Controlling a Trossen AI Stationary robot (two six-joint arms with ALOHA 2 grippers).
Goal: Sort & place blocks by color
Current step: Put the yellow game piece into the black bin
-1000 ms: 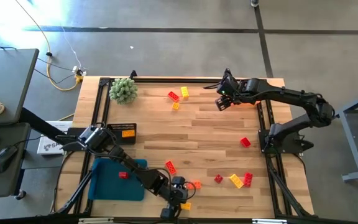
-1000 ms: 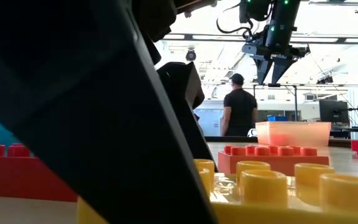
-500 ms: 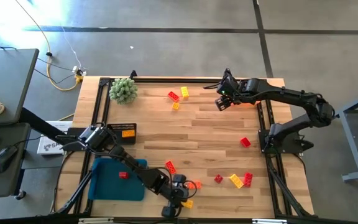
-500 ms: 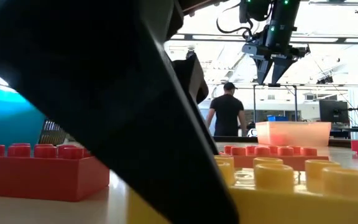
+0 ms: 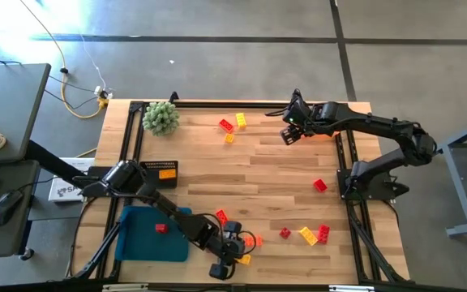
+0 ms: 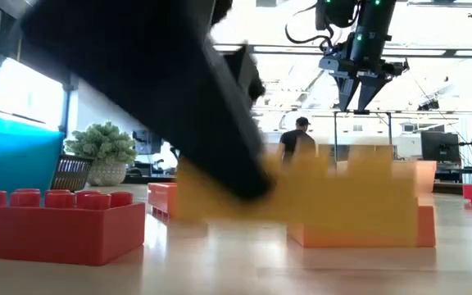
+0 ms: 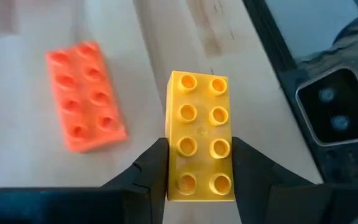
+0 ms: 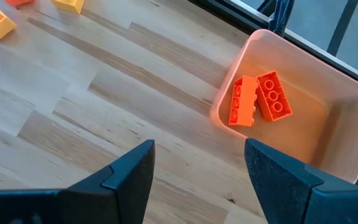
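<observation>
A plant ball (image 5: 161,118) sits at the surface's (image 5: 266,170) far left corner; a tray (image 5: 140,239) lies near left, one block (image 5: 161,229) on it; two blocks (image 8: 257,99) lie in a bin (image 8: 347,155).

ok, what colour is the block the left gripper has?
Yellow block, clamped in the left gripper; left wrist view shows it best.

Both arms are matte black, built of jointed tubular links. The right arm (image 5: 379,130) carries looping black cables and small green lights near its wrist; its fingers (image 8: 129,171) are flat, dark wedges.
</observation>
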